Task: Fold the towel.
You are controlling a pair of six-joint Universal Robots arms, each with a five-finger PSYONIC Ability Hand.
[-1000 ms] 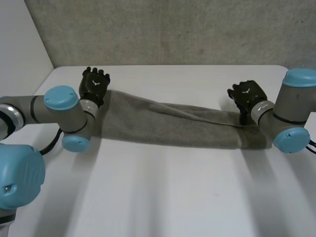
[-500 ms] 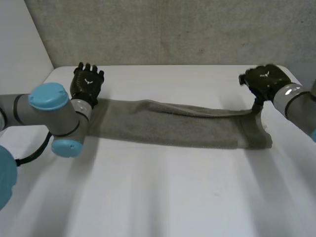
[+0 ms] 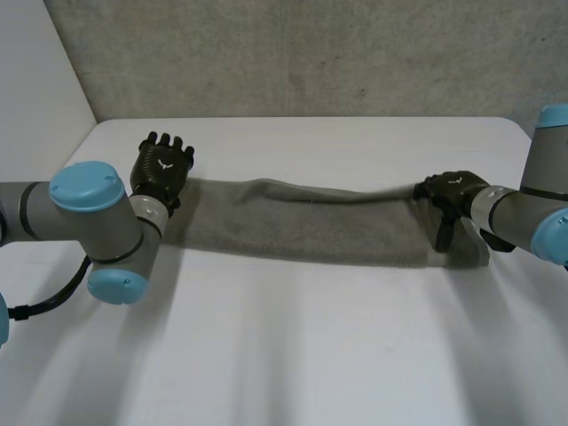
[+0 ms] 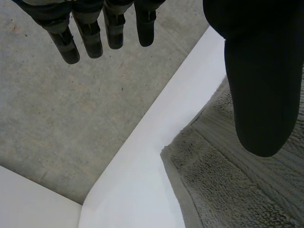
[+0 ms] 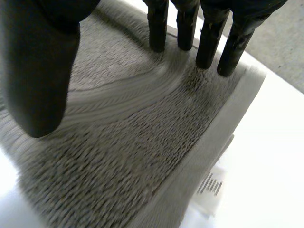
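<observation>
The towel (image 3: 302, 222) lay as a long, narrow strip across the bench (image 3: 284, 346). It looked soft, limp and light, and was probably best pinched at its end corners. The left hand (image 3: 161, 169) hung open over the left end, holding nothing. The right hand (image 3: 450, 192) set straight fingers (image 5: 209, 42) on the right end without gripping. There was bare bench in front, and the back edge was near.

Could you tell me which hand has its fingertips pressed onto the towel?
The right hand: its straight fingers touch the towel near its end. The left hand points its fingers past the towel's corner.
</observation>
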